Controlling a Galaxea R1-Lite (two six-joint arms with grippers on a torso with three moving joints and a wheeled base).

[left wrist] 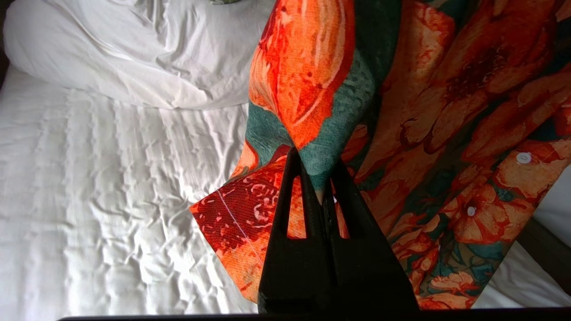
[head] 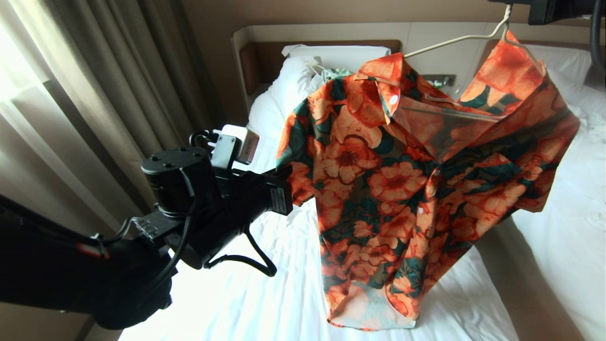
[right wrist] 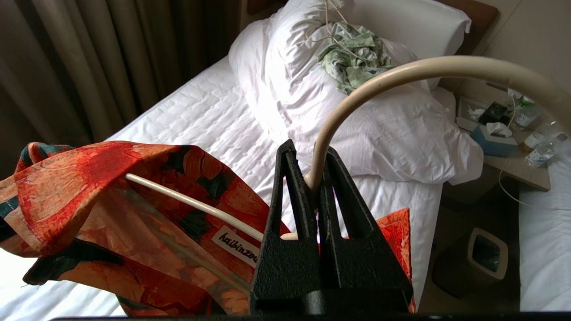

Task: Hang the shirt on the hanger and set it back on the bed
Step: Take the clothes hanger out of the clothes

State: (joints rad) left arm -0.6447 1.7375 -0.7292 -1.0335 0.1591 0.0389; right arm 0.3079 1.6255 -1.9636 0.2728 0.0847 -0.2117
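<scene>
Above bed [head: 265, 293]: right gripper [right wrist: 317, 189] pinching hanger [head: 454, 40] hook at 1 o'clock; left gripper [left wrist: 322, 178] clamping shirt [head: 407, 189] sleeve at 9. Risk: sideways tug slides shirt off hanger.

Floral shirt [head: 402, 189] hung on hanger [head: 454, 40]

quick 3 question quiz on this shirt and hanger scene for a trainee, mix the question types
1. True or false: the right gripper is shut on the hanger.
2. What does the left gripper pinch? A) duvet B) the shirt C) curtain
3. Fill in: the hanger's arm toward the robot's left is ____ of the shirt, above the bed.

Key: 1 true. 2 B. 3 inside; in the head view both shoulders sit on the hanger.
</scene>
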